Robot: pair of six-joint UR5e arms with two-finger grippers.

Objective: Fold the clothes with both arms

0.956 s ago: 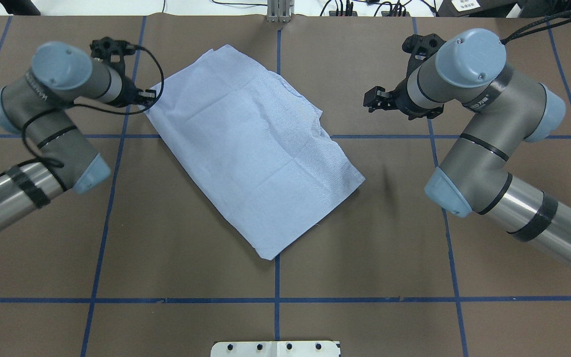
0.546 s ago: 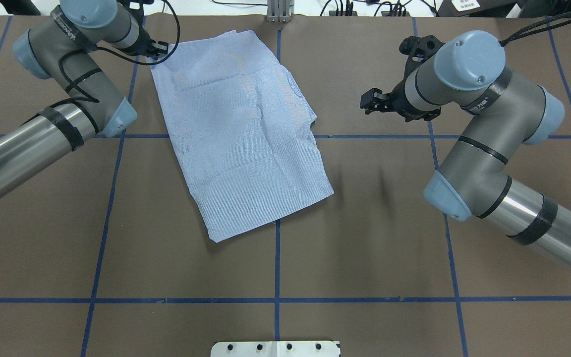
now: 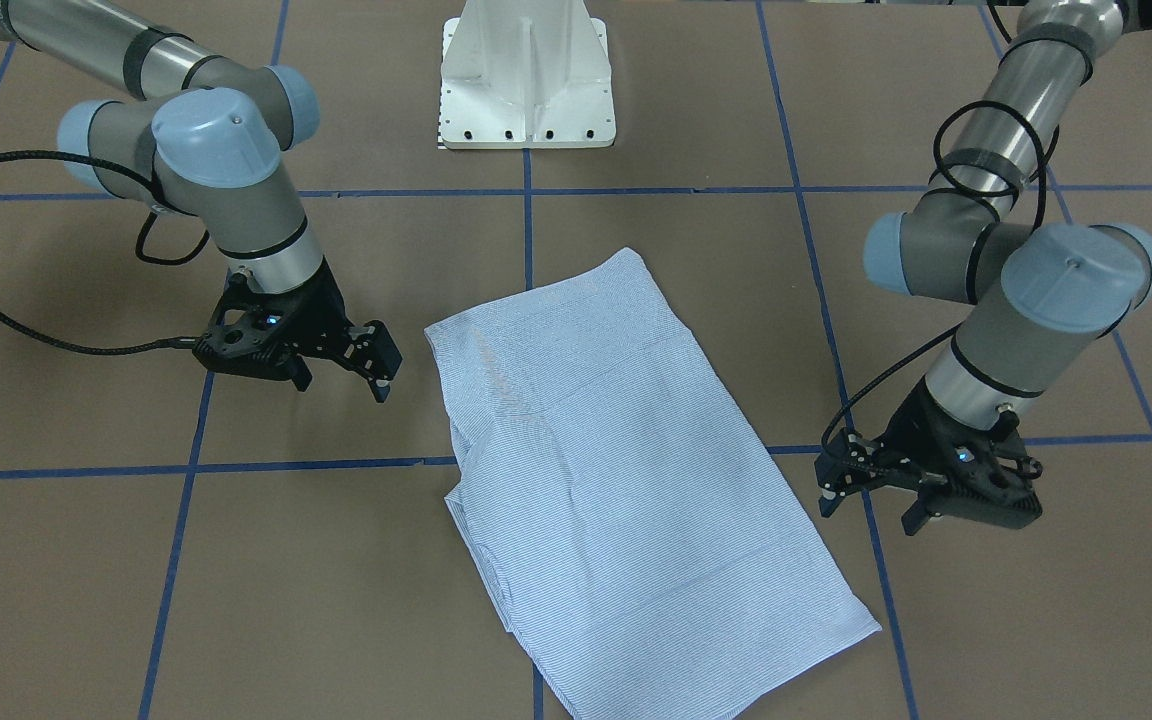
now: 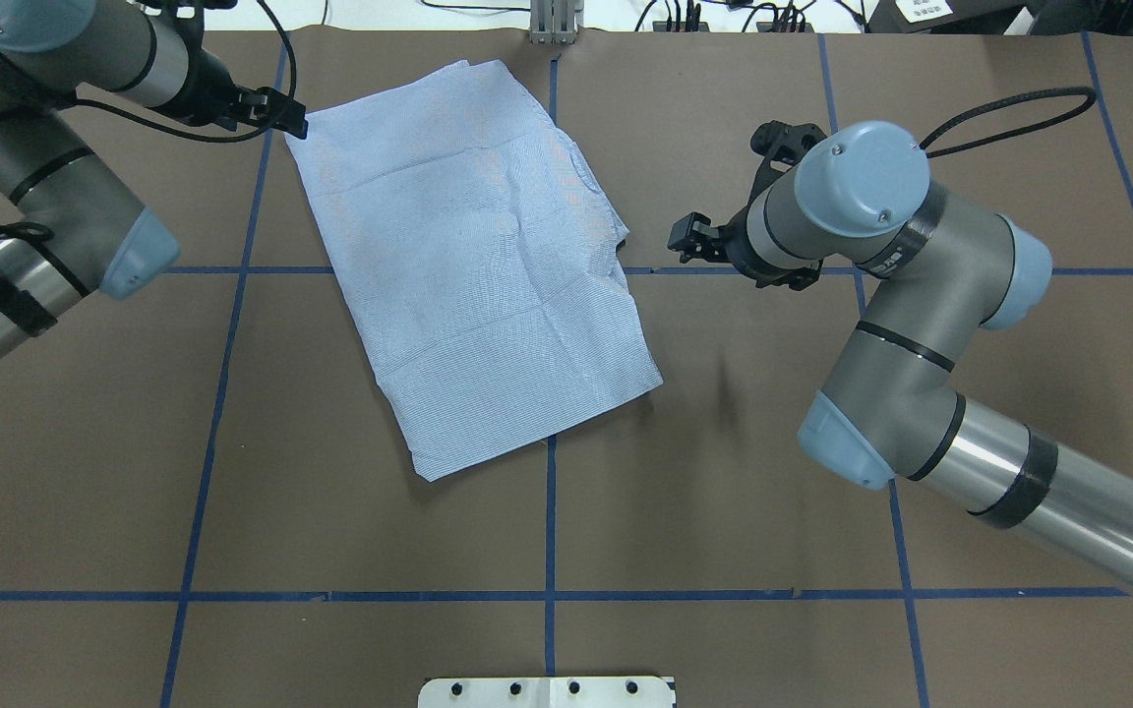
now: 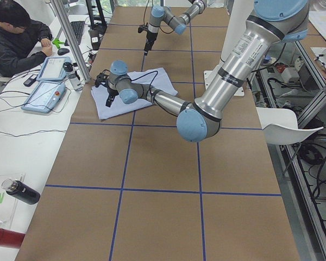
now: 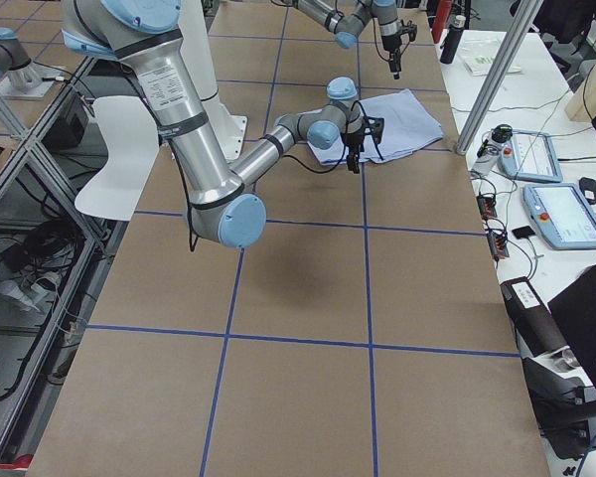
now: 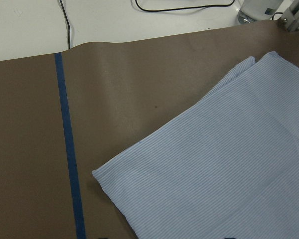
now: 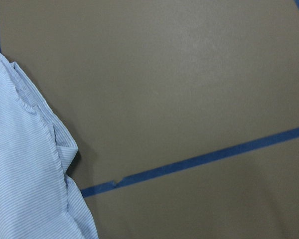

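The shirt lies flat as a folded rectangle, slanting from the desk's far edge toward its middle, with the left gripper and right gripper beside it, jaws spread and empty, so little folding seems left.

Bright, even overhead light, soft narrow shadow beside the shirt, sharp focus throughout.

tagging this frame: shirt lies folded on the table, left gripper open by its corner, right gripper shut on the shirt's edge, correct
One part is wrong: the right gripper is open and holds nothing, with bare table between it and the shirt, as the exterior front-facing view shows. The shirt does lie folded on the table, the left gripper open by its corner.
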